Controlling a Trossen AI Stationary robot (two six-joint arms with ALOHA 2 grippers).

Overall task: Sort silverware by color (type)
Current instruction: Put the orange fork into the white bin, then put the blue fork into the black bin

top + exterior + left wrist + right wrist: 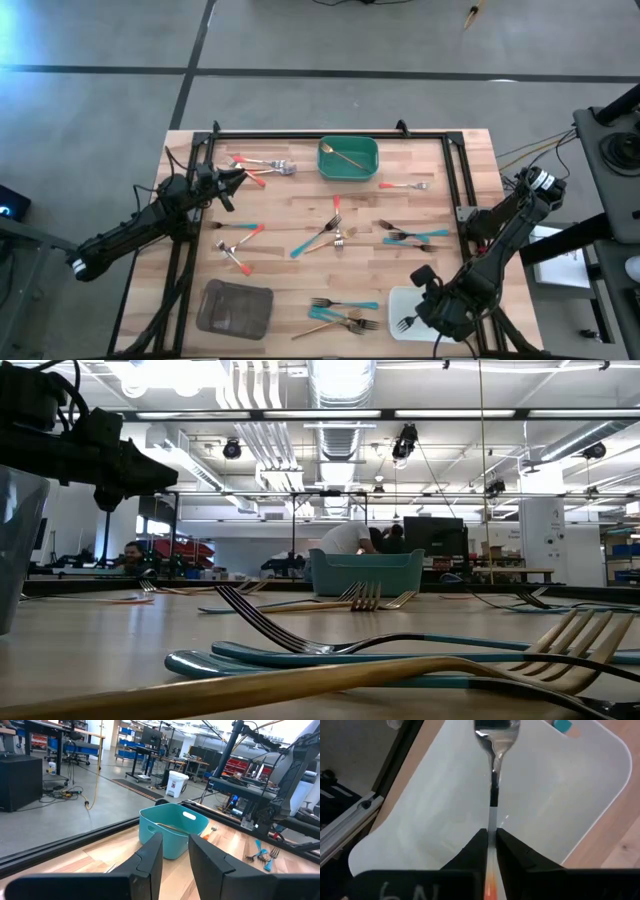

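My right gripper (420, 310) (491, 845) is over the white tray (400, 298) at the near right, shut on a fork (494, 750) with a metal head and a white and red-orange handle. My left gripper (238, 177) (175, 855) is open and empty, raised above the far left of the table beside red-handled forks (262, 166). It faces the green bin (172, 827), which holds a gold utensil (347, 157). More teal, red and gold forks lie flat across the table. My right gripper pinches the fork's thin handle (492, 827) between its two fingers, which point nearly straight down. The fork's head (496, 731) points away from the gripper, over the white tray's floor. I cannot tell whether the head touches the tray.
A grey tray (235, 308) stands at the near left. Teal and gold forks (345, 312) lie between it and the white tray. A dark frame rail (330, 133) runs along the far edge and down both sides. People show in the room beyond the table (350, 538).
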